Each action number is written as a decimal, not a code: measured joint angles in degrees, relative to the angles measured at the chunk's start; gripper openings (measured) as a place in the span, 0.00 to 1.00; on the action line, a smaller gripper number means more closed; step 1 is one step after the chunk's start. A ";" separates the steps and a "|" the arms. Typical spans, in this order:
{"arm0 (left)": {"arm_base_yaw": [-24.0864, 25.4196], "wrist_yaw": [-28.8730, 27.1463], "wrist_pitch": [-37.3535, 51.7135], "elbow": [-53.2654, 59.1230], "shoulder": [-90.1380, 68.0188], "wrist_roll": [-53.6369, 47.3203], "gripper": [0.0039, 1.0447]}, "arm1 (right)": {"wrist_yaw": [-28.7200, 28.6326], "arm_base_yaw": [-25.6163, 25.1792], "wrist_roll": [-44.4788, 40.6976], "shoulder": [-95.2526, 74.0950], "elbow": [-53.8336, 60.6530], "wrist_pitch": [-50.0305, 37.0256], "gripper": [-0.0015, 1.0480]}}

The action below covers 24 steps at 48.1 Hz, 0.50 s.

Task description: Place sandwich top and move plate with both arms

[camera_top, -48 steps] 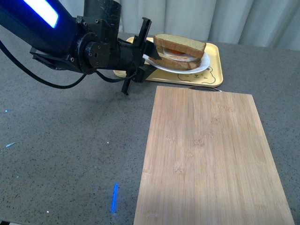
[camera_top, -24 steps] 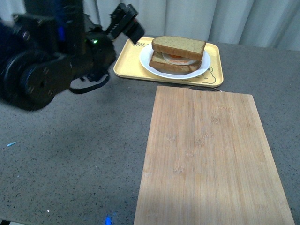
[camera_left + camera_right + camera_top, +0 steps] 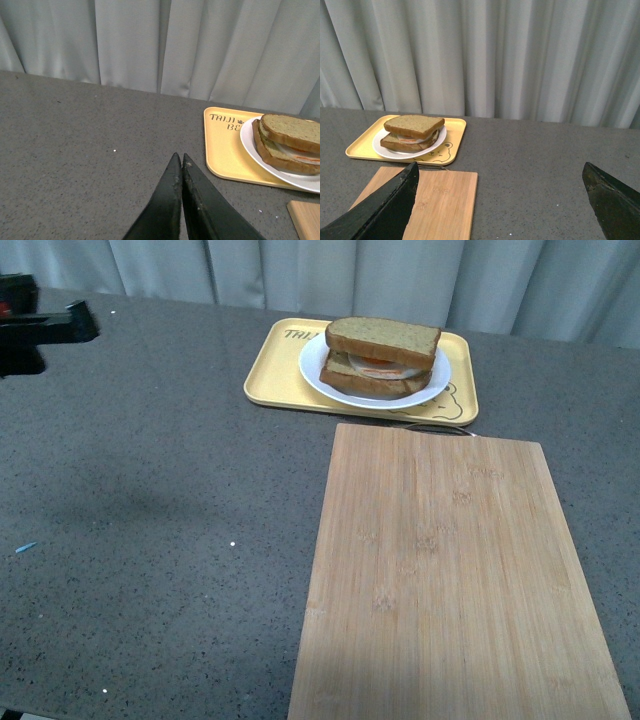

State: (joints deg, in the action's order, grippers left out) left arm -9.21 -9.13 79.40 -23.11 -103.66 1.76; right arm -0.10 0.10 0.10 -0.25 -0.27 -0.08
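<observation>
The sandwich top (image 3: 383, 340) lies on the stacked sandwich, whose filling shows between the two slices. The sandwich rests on the white plate (image 3: 441, 379), and the plate sits on a yellow tray. Both appear in each wrist view too: the sandwich top (image 3: 292, 131) (image 3: 414, 124) and the plate (image 3: 249, 145) (image 3: 382, 150). My left gripper (image 3: 180, 158) is shut on nothing, above bare table well left of the tray. Only a black part of the left arm (image 3: 45, 328) shows at the front view's left edge. My right gripper (image 3: 500, 165) is wide open and empty, far back from the tray.
The yellow bear-print tray (image 3: 272, 376) stands at the back of the grey table. A long bamboo cutting board (image 3: 440, 570) lies just in front of it, reaching the table's near edge. Grey curtains close off the back.
My left arm has let go of the plate's left rim and drawn back to the far left, almost out of the front view. The plate now sits flat on the tray.
</observation>
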 joint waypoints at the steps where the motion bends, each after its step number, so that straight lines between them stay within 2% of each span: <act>1: 0.28 0.26 -0.02 1.07 1.14 -0.02 0.03 | 0.00 0.00 0.02 0.00 0.00 0.00 0.91; 24: 4.52 4.59 -7.98 15.50 23.63 -0.96 0.03 | -0.02 0.00 0.02 0.00 0.00 0.00 0.91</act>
State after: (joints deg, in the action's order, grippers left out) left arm -4.69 -4.54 71.42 -7.62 -80.03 0.80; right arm -0.12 0.10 0.12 -0.25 -0.27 -0.08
